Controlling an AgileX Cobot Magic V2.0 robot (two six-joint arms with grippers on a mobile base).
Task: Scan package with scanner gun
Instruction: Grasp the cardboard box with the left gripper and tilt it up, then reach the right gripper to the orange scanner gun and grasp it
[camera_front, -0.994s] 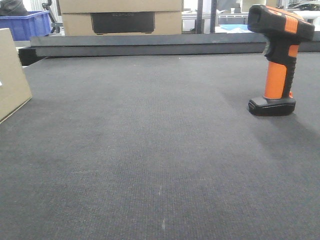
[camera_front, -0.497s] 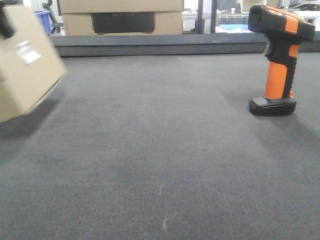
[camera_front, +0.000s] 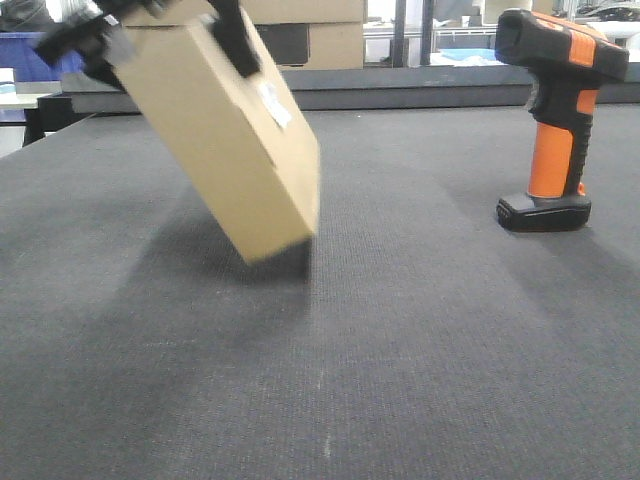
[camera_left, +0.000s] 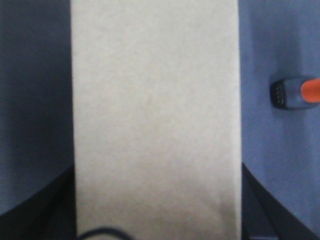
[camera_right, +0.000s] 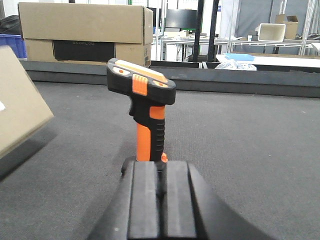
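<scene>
Front view: grips the package (camera_front: 225, 150) in the left claw (camera_front: 155, 45), dark fingers (camera_front: 232, 40) pinching its upper end. Box tilted, low corner hanging just over the mat (camera_front: 400, 350); cannot tell whether touching. Small white barcode label (camera_front: 272, 104) just below the nearer finger, on the face turned up and rightward. Scanner gun (camera_front: 560, 120) upright on its black foot, well off to that claw's right. Larger tan box (camera_front: 335, 40) beyond the claw, at the back.

Left wrist view: looks down a plain cardboard face between the two fingers. No label visible here. Scanner foot off to the claw's right.

Right wrist view: right claw (camera_right: 160, 200) narrow, pads together, holding nothing. Scanner gun straight ahead and near, handle in line with the slit between the pads. Package off to its left.

To do the step well: keep the left pinch firm and turn the label face toward the scanner's window. Spread the right claw wide before closing on the orange handle, gripping low and squarely so as not to topple it. Aim at the label, not bare cardboard.
</scene>
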